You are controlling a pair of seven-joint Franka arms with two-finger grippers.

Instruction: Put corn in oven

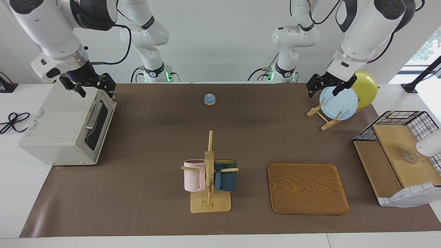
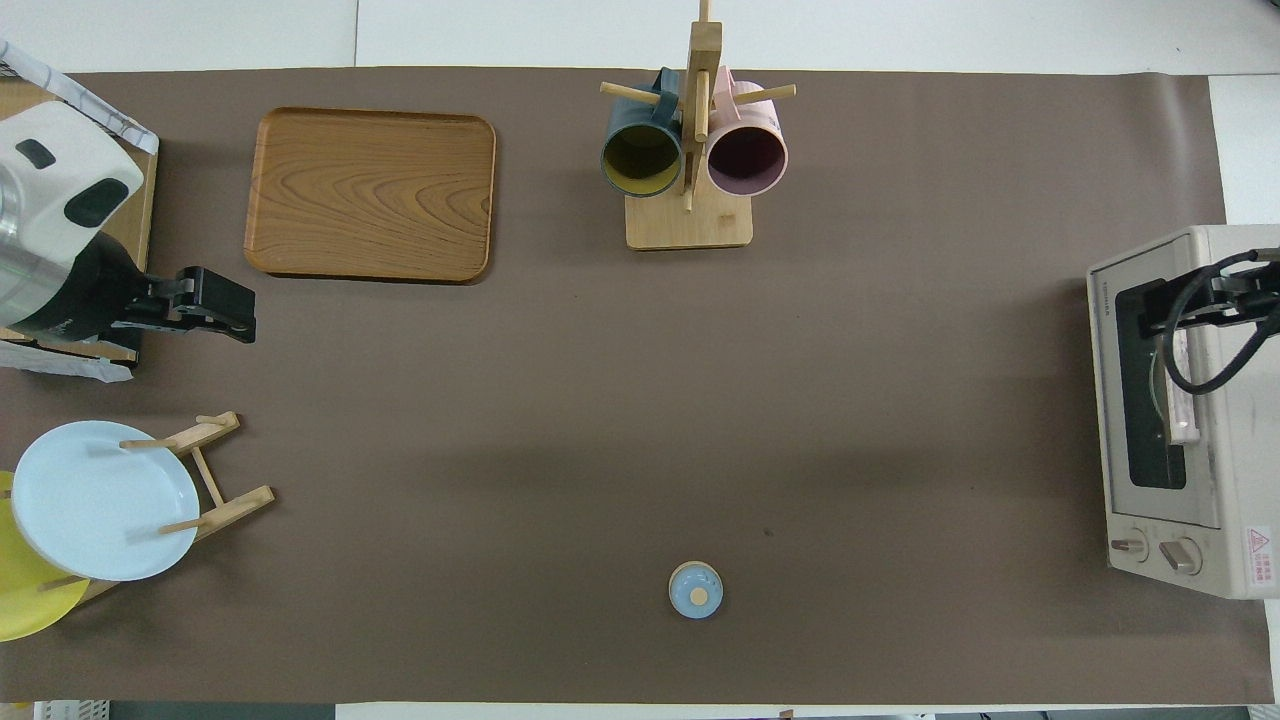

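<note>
The off-white oven (image 1: 58, 127) stands at the right arm's end of the table, its dark glass door (image 1: 98, 122) shut. In the overhead view the oven (image 2: 1245, 440) shows its top and two knobs. No corn shows in either view. My right gripper (image 1: 92, 89) hangs open over the oven, holding nothing; from above, the right gripper (image 2: 1165, 305) covers part of the door. My left gripper (image 1: 325, 90) waits open and empty near the plate rack (image 1: 324, 117); in the overhead view the left gripper (image 2: 235, 312) lies near the wooden tray.
A mug rack (image 1: 209, 203) with a pink and a dark blue mug stands mid-table. Beside it lies a wooden tray (image 1: 306, 187). A small blue knobbed lid (image 1: 209, 99) sits near the robots. A wire basket with wooden shelves (image 1: 396, 151) stands at the left arm's end.
</note>
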